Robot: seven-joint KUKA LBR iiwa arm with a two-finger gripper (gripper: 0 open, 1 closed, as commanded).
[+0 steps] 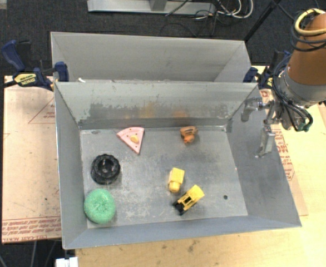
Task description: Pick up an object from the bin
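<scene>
The gripper (263,141) hangs over the right sloped wall of the grey bin (152,102), above bare metal and holding nothing; whether it is open or closed cannot be told. The right quarter of the floor lies open. Nearest is a small orange piece (188,134) by the back wall. A yellow block (176,180) and yellow toy truck (189,198) sit mid-floor, near each other. A pink wedge (132,137), black ridged knob (105,168) and green fuzzy ball (100,206) lie to the left.

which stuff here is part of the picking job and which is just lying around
Job: gripper, grey bin, pink wedge, small orange piece, black ridged knob, green ball, yellow block, yellow toy truck.
Lying about: cables, grey metal stand base, both on the floor behind the bin.
</scene>
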